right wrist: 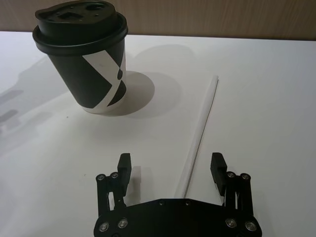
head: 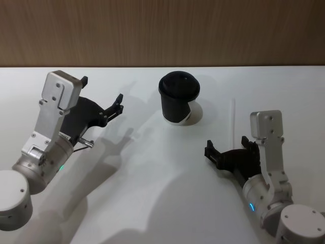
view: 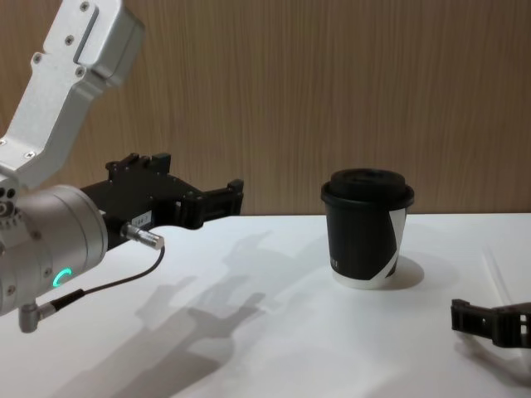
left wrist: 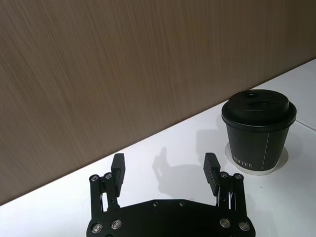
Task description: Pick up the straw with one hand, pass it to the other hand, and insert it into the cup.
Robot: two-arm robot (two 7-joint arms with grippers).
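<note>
Right tool (right wrist: 171, 161) astride straw (right wrist: 199, 131), cup (right wrist: 84, 64) nearby.

A: What is concealed of the straw (right wrist: 200, 131)?
B: The end farthest from the cup (right wrist: 84, 59) is covered by the right gripper (right wrist: 171, 162). Lettering near the cup's base, left wrist view, reads "COFFEE".

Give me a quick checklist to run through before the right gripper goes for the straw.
1. The straw lies flat, apart from the cup: ok.
2. The right gripper is open: ok.
3. The straw's near end lines up between its jaws: ok.
4. The right gripper is low enough to close on the straw: cannot tell.
5. The left gripper is open and raised to the left of the cup, ready to receive: ok.
6. The cup is upright with its lid on: ok.
</note>
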